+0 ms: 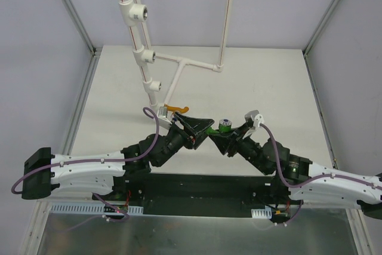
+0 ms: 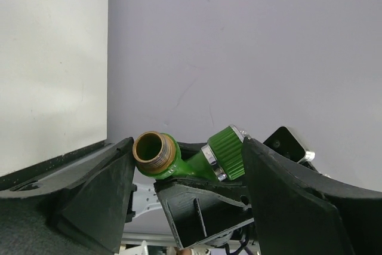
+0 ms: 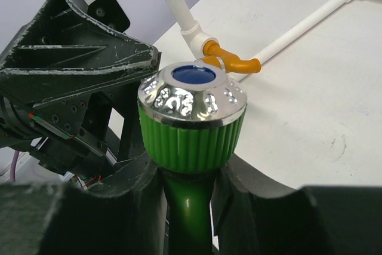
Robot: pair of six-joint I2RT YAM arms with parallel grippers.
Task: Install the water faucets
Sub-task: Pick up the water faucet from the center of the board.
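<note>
- Green faucet (image 1: 222, 126), in the top view, is held up over the near part of the table (image 1: 268, 88), between the two arms' tips. The right gripper (image 1: 218, 137) is clamped on it and the left gripper (image 1: 205, 128) is just beside it. The orange faucet (image 1: 176, 109) is joined to the lowest fitting of the white pipe (image 1: 177, 83).
- Left wrist view: the left fingers (image 2: 95, 195) stand spread, released. The green faucet lies across the gap between them, with its brass threaded end at the left and its ribbed knob at the right.
- Right wrist view: the right fingers (image 3: 113, 213) are clenched on the green stem just under the knob. The knob's silver cap, with a blue centre, faces the camera. The left gripper is close on the left, and the orange faucet is behind, on its white fitting.
</note>
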